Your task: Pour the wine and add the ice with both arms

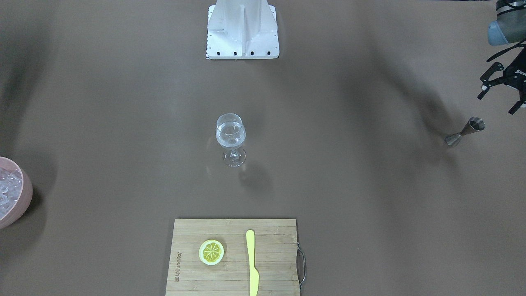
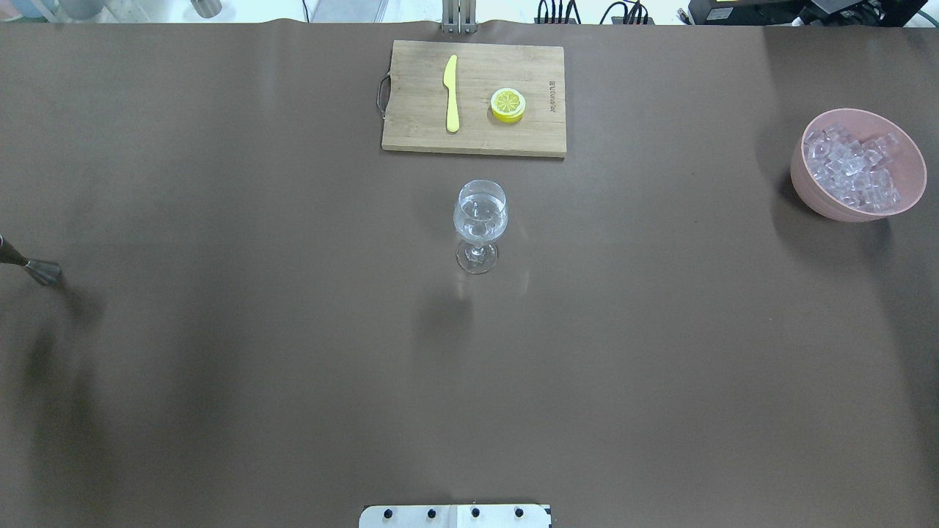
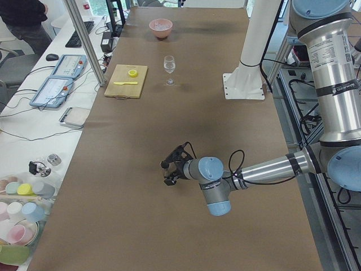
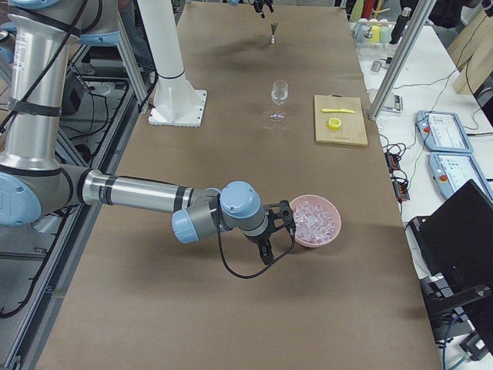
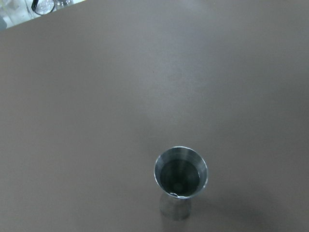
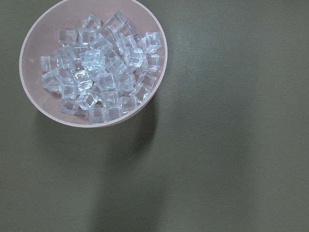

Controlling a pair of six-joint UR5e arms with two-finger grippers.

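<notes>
A clear stemmed glass (image 1: 231, 133) (image 2: 480, 216) stands mid-table with clear wine in its bowl. A steel jigger (image 1: 466, 131) (image 5: 181, 176) stands upright on the table at the robot's far left. My left gripper (image 1: 498, 102) hangs just above and behind it, open and empty. Ice (image 2: 851, 172) (image 6: 101, 67) fills a pink bowl (image 2: 807, 187) (image 6: 35, 89) at the robot's far right. My right gripper (image 4: 269, 235) hovers beside that bowl. It shows only in the exterior right view, and it is open.
A wooden cutting board (image 2: 414, 110) at the table's far edge holds a yellow knife (image 2: 450, 94) and a lemon slice (image 2: 508, 104). The white pedestal (image 1: 242, 28) stands at the robot's side. Operator benches with clutter line the far side.
</notes>
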